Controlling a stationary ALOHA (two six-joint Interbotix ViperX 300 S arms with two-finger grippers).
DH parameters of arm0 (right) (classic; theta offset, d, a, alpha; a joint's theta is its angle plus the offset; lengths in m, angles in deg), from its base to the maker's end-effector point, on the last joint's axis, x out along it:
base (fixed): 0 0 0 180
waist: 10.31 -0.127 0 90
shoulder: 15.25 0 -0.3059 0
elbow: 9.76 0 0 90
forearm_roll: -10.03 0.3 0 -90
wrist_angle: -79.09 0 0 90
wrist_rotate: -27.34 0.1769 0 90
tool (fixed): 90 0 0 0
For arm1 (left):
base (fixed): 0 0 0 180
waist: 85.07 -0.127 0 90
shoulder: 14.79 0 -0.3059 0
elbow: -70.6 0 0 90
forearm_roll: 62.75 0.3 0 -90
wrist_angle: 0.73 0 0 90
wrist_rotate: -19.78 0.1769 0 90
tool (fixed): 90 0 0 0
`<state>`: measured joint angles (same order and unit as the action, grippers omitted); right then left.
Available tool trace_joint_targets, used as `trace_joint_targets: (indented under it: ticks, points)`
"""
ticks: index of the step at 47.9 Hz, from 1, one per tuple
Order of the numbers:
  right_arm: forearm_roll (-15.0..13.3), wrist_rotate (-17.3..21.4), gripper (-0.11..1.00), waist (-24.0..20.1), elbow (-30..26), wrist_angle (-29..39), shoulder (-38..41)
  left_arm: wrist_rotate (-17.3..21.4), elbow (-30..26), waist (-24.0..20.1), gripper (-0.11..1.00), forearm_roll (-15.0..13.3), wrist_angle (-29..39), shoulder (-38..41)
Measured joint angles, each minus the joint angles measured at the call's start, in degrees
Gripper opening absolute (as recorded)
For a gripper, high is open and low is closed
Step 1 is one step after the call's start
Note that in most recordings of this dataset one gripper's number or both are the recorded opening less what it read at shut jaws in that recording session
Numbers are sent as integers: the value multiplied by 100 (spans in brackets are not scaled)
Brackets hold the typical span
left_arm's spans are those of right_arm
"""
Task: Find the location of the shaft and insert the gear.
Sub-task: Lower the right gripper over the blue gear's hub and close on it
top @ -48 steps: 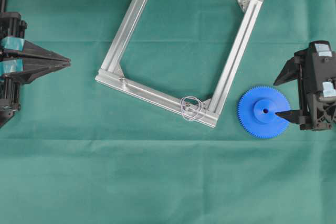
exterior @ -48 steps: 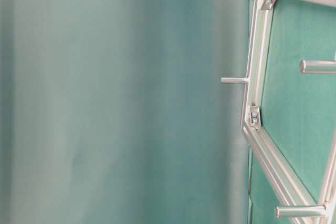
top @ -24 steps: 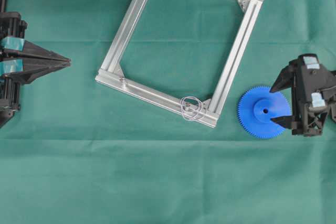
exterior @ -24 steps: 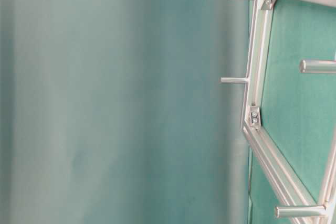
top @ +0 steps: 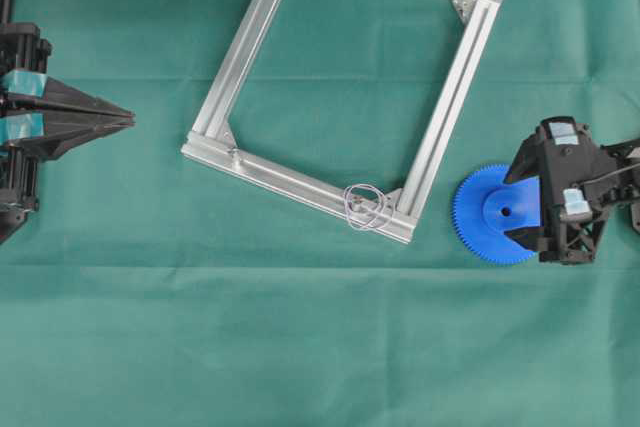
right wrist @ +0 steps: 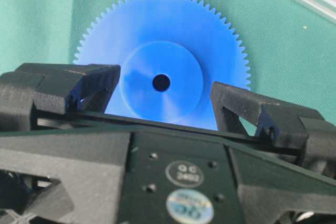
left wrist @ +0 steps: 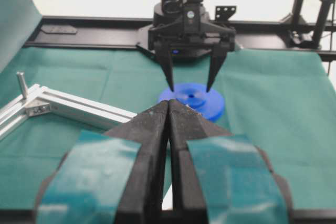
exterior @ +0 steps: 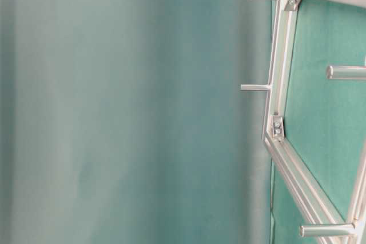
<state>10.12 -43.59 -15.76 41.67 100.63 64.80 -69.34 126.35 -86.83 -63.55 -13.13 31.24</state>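
Blue gear (top: 497, 214) flat on the green cloth (top: 300, 347), just right of the metal frame's (top: 245, 42) lower right corner, with the right gripper (top: 522, 202) spread wide above it, fingers on either side of the raised hub. Shaft (top: 364, 204) with wire loops on the frame's lower rail near that corner, well apart from the left gripper (top: 128, 119), pressed together and holding nothing at the cloth's left edge.

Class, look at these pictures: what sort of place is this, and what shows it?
Probably a robotics lab bench: a green cloth-covered table, a square aluminium frame, and a black open right gripper above a blue plastic gear.
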Motion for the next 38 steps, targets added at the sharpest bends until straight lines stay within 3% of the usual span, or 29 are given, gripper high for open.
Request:
trace_joint_targets:
  ticks: [38]
  points:
    - [26, 299, 91, -53, 44, -299, 466, 0, 0, -26, 1, 0, 53, 9]
